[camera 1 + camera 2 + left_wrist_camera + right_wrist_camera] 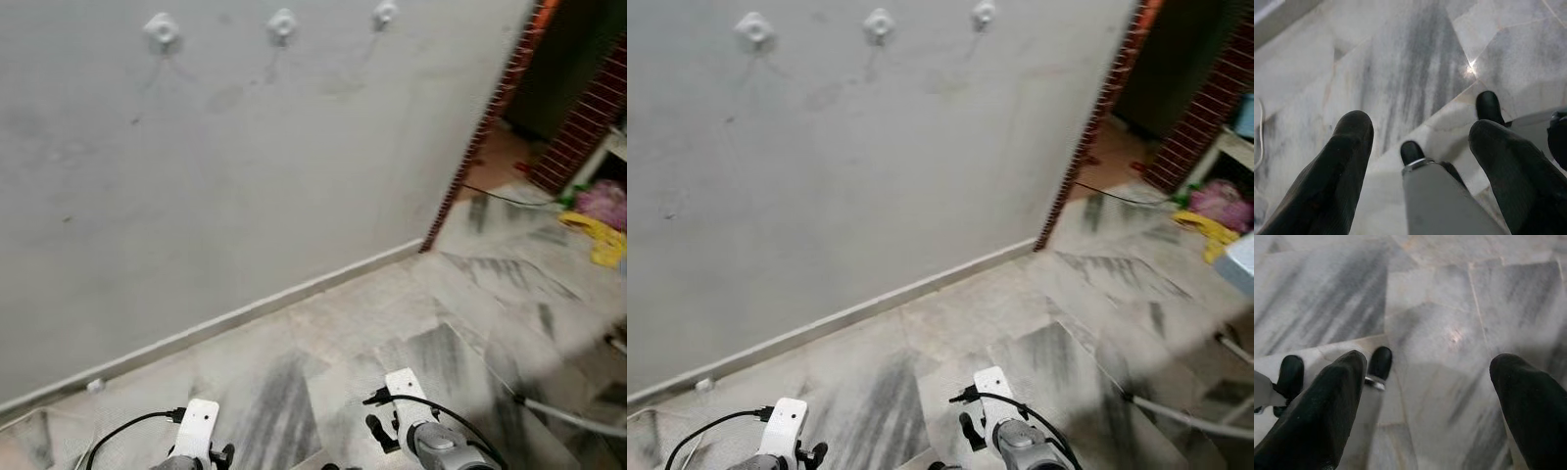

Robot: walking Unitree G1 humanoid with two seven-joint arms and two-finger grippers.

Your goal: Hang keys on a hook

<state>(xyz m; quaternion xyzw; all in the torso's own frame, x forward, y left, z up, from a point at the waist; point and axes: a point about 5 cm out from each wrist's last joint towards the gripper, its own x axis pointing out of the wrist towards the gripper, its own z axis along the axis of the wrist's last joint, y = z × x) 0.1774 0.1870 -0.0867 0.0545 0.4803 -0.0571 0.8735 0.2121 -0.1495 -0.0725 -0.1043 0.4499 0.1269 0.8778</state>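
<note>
Three white plastic wall hooks line the grey wall's top edge; left gripper and right gripper hang over the marble floor, fingers apart.

Three small white round wall hooks sit in a row along the top of the frame: one upper left, one upper middle, one further right; two silver robot arms at the bottom edge

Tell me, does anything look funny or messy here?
A little. All three wall hooks hang bare, and both open grippers hold nothing, so no keys. A yellow cloth lies crumpled on the floor by the brick doorway.
</note>
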